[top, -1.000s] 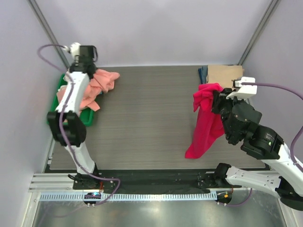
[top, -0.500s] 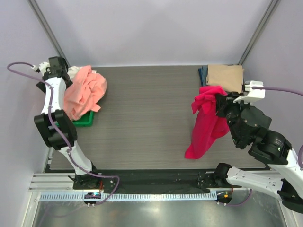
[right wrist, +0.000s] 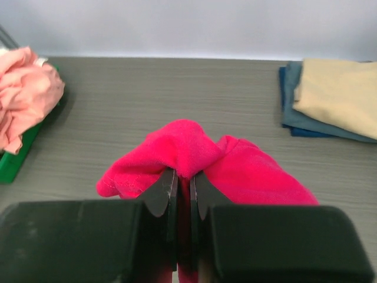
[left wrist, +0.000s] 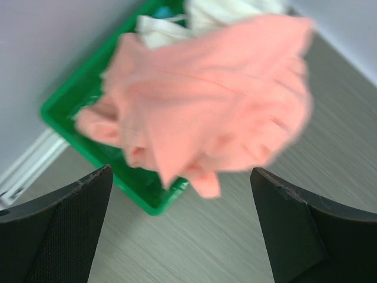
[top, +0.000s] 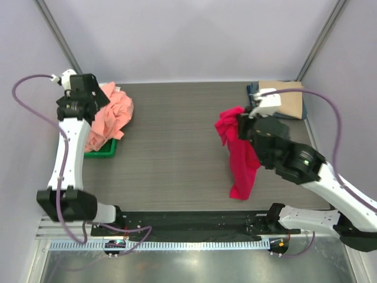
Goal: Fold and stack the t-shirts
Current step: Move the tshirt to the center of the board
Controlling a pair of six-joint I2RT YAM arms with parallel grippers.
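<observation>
A crimson-red t-shirt [top: 240,156] hangs bunched from my right gripper [top: 242,125], its lower end reaching the table right of centre. In the right wrist view that gripper [right wrist: 184,177] is shut on a fold of the red shirt [right wrist: 253,171]. A crumpled salmon-pink t-shirt [top: 113,115] lies heaped over the green tray [top: 101,153] at the back left. My left gripper [top: 82,99] hovers just above and left of the heap. Its wrist view shows it [left wrist: 181,172] wide open and empty, over the pink shirt [left wrist: 218,106]. White cloth [left wrist: 218,10] shows in the tray behind.
A folded tan shirt [top: 285,97] lies on a folded navy blue one [top: 253,91] at the back right corner; both show in the right wrist view as tan [right wrist: 341,97] and blue [right wrist: 291,97]. Walls and frame posts stand close on the left, right and back.
My left gripper has opened and let go of the pink shirt, which now lies heaped on the tray. My right arm has carried the red shirt leftward.
</observation>
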